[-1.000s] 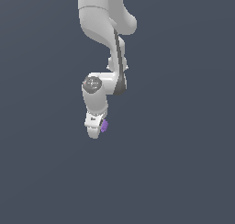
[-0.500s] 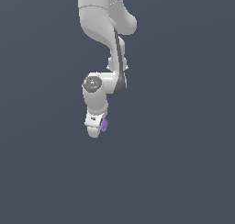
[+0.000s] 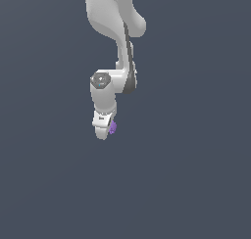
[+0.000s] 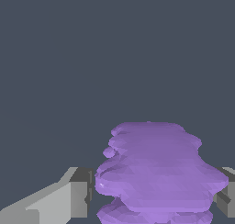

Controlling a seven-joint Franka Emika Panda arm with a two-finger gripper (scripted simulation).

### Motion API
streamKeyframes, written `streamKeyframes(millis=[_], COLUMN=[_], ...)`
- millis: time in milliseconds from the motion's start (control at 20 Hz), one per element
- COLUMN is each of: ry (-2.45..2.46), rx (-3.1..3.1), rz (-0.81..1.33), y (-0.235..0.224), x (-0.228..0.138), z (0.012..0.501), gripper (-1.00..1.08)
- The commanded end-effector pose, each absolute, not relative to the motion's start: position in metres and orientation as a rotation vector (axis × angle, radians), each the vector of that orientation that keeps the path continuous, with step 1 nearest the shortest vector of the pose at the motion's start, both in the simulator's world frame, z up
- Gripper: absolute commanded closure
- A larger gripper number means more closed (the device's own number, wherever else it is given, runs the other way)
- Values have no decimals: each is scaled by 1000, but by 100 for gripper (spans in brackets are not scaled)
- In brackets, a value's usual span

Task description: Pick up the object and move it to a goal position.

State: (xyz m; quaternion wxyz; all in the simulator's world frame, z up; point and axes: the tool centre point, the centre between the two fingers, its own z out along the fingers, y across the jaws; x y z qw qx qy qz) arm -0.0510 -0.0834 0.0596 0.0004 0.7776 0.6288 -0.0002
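One purple bumpy object (image 4: 158,170) fills the space between my gripper (image 3: 104,133) fingers (image 4: 75,191), the jaws clamped against its two sides. In the exterior view I see the lump on the fingertips' right side; no worktop edge shows, so I cannot place it.

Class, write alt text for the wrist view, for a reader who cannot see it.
A bumpy purple lump fills the gap between the two grey fingers of the gripper, one on each side of it. Behind it is only a plain dark grey background.
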Motion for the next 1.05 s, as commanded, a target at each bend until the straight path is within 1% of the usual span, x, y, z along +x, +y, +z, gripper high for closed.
streamKeyframes(millis=[0,500,750,1000], ry=[1974,1974,1975,1975], rx=[2442,2442,2442,2442], rz=[-1,-3,-2,-2], y=[-81,-70,-67,-66], x=[-63,-111,-124,-128], z=[67,100,109,113], gripper=[108,108,108,108])
